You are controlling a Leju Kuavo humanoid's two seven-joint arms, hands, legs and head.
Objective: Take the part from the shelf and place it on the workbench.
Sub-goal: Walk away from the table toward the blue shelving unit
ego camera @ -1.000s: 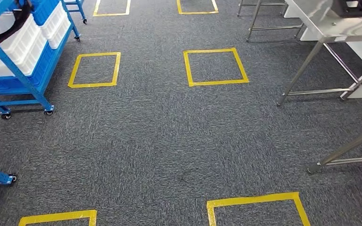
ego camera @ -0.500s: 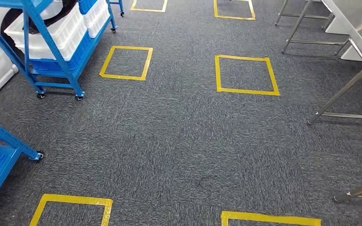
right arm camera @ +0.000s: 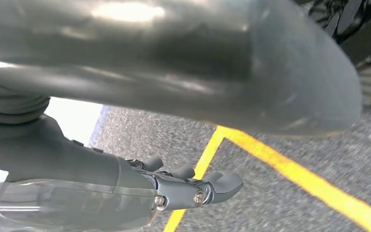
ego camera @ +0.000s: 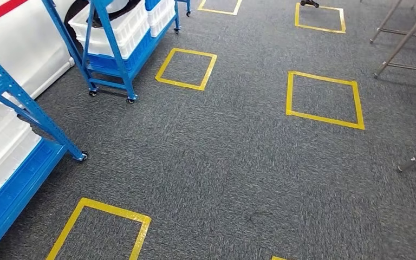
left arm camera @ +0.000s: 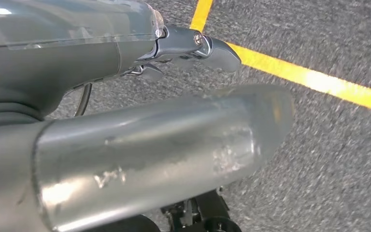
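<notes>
Shelf: blue, wheeled, held white bins; no readable writing.
Left hand: empty, fingers apart, above carpet.
Right hand: empty, fingers apart.

Left hand hanging over grey carpet, holding nothing, thick thumb and darker fingers held apart. Yellow tape line on the carpet, crossing toward 3 o'clock past the fingertips.

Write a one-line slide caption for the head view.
Grey carpet marked with yellow tape squares, blue wheeled shelves holding white bins at left, metal table legs at right.
</notes>
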